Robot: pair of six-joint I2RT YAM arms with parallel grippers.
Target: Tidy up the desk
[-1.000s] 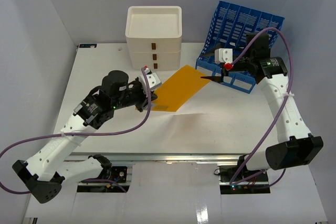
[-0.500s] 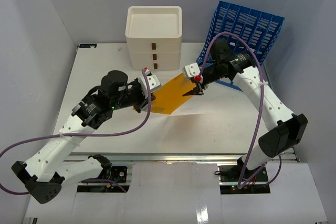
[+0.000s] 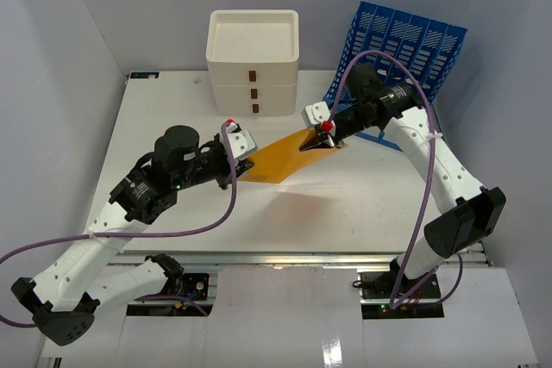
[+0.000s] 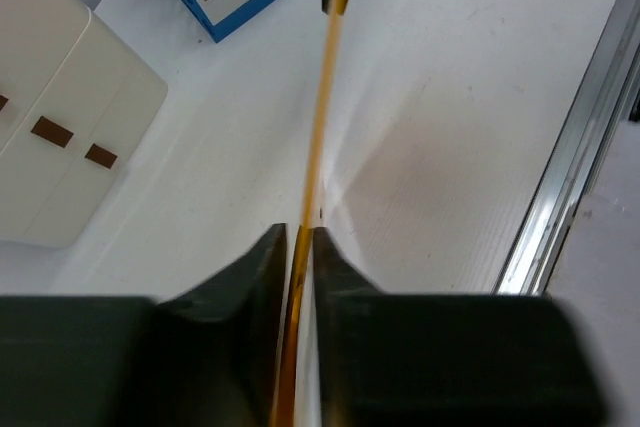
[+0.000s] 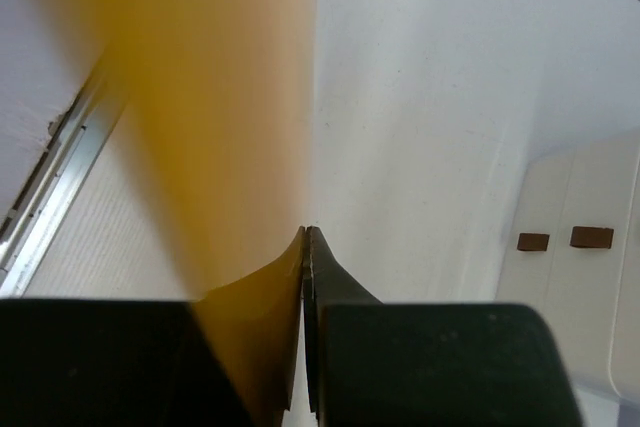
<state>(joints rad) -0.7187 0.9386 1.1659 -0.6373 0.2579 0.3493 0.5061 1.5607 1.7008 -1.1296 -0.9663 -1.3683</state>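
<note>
A thin orange sheet (image 3: 280, 159) hangs well above the white desk (image 3: 362, 204), stretched between my two grippers. My right gripper (image 3: 312, 146) is shut on its far right corner; in the right wrist view the orange sheet (image 5: 220, 97) curls over one finger and the right gripper (image 5: 305, 232) has its jaws pressed together. My left gripper (image 3: 244, 164) is at the sheet's near left edge. In the left wrist view the sheet (image 4: 322, 117) runs edge-on between the left gripper (image 4: 300, 237) jaws, which stand slightly apart with a sliver of gap beside it.
A white three-drawer box (image 3: 254, 58) stands at the back centre. A blue file rack (image 3: 405, 40) leans at the back right, just behind my right arm. The metal rail (image 4: 570, 167) runs along the desk's front edge.
My right arm swung from the blue rack over to the sheet's far corner and shut on it. My left jaws loosened around the sheet, and the left arm drew back a little.
</note>
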